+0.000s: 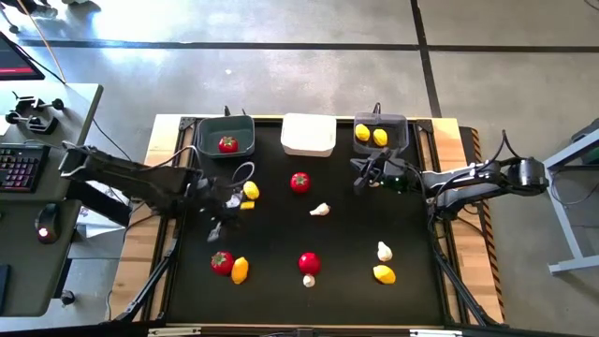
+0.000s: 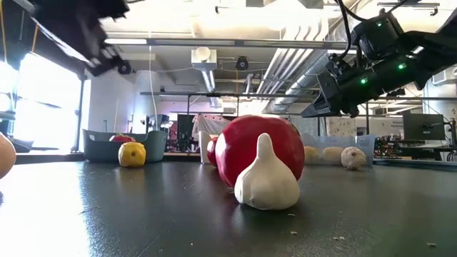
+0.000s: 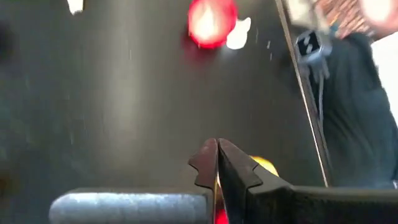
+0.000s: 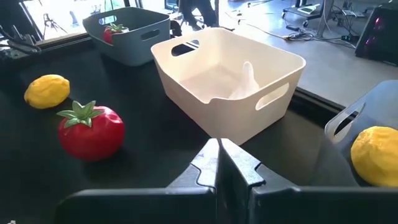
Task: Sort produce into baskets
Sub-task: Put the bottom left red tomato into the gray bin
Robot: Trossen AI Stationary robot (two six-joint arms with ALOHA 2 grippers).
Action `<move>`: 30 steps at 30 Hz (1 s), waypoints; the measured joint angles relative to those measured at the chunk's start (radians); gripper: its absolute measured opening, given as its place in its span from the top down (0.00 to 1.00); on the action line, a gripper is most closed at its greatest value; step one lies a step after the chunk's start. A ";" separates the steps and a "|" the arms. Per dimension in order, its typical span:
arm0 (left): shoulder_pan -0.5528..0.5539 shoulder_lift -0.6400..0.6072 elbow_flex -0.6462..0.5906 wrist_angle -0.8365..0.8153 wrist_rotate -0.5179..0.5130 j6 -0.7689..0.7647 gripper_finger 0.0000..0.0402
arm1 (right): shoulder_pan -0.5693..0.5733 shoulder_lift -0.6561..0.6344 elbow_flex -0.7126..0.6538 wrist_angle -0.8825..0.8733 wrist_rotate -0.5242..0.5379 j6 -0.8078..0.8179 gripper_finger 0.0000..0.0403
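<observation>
My left gripper (image 1: 225, 198) is closed on nothing beside the lemon (image 1: 250, 191), so swinging could knock it away.

Grey concrete floor (image 1: 309, 75) with dark seams surrounds the work area. A grey desk (image 1: 37, 234) carries a keyboard (image 1: 19, 168) and mouse (image 1: 47, 223). Exposed ceiling ducts (image 2: 285, 68) run overhead; a bright window (image 2: 43, 100) admits daylight.
</observation>
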 joint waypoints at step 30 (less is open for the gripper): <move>-0.373 0.270 0.143 -0.253 0.028 -0.879 0.30 | 0.000 0.000 0.000 -0.008 0.007 -0.114 0.99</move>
